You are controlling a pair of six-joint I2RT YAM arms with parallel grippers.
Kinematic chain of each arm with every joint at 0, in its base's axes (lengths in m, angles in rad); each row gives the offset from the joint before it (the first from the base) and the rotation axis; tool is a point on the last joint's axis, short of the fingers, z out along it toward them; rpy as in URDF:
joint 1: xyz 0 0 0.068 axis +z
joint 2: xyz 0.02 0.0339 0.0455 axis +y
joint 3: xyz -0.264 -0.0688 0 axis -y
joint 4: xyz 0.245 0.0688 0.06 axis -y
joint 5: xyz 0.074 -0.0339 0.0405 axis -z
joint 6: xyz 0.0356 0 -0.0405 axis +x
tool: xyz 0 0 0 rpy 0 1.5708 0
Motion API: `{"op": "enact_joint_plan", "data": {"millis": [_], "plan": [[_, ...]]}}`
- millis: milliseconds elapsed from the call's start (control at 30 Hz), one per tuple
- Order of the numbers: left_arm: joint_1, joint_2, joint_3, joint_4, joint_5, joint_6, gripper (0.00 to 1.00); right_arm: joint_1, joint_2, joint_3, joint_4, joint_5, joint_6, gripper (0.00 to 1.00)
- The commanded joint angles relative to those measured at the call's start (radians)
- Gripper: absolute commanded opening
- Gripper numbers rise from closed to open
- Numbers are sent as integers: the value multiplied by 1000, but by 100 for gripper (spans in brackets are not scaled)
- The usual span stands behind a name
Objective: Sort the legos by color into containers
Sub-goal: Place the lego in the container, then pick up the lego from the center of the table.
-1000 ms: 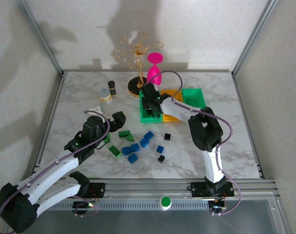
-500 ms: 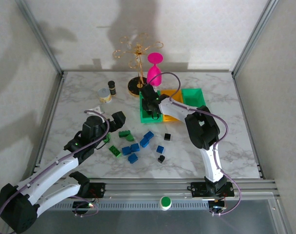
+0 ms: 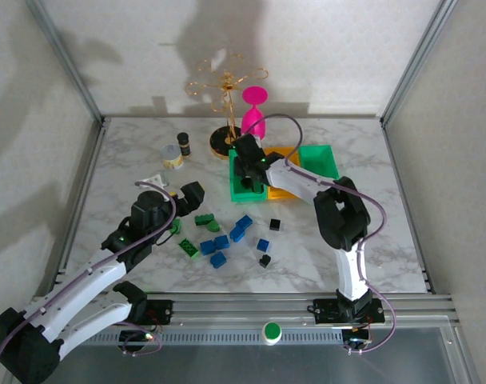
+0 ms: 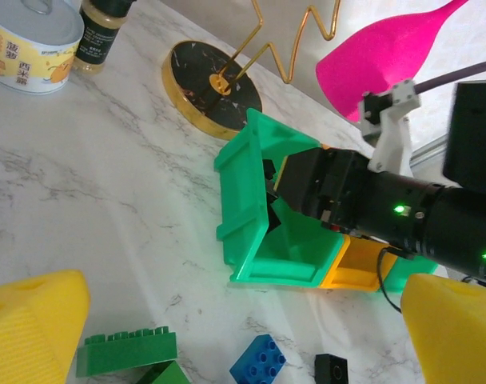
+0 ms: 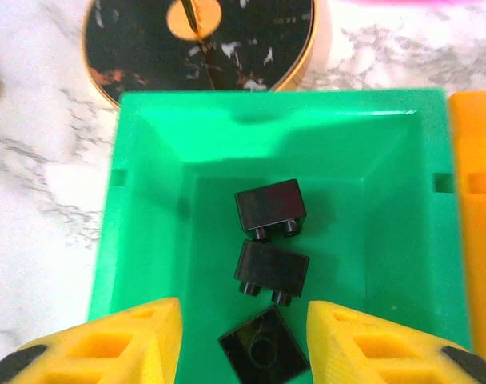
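The right gripper (image 3: 248,178) hangs in the mouth of the left green bin (image 3: 244,195), blocking it from above; the gold stand (image 3: 221,140) and pink glass (image 3: 253,122) crowd its far side. Legos (image 3: 221,242) litter the table's (image 3: 387,240) near middle; its right edge lies bare.

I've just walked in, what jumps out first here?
A bright pink goblet sits at the back of the table beside a gold wire stand. In front of it, the right gripper hangs open over a green bin holding three black bricks.
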Motion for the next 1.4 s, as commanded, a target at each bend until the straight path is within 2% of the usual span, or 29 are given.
{"op": "enact_joint_plan", "data": {"millis": [0, 367, 667, 933, 1133, 1367], "plan": [[9, -21, 3, -14, 35, 18, 100, -2, -109, -61, 13, 1, 16, 46], [-15, -43, -23, -18, 87, 1, 100, -3, -386, -374, 33, -38, 70, 49], [-124, -29, -56, 17, 41, -42, 100, 14, -533, -632, 35, -56, 96, 53], [-208, 4, -74, 58, -19, -88, 100, 28, -561, -767, 71, -92, 70, 58], [-220, 15, -82, 70, -26, -93, 100, 31, -540, -801, 85, -120, 64, 61], [-224, 11, -85, 63, -36, -92, 100, 50, -472, -769, 79, -88, 120, 61]]}}
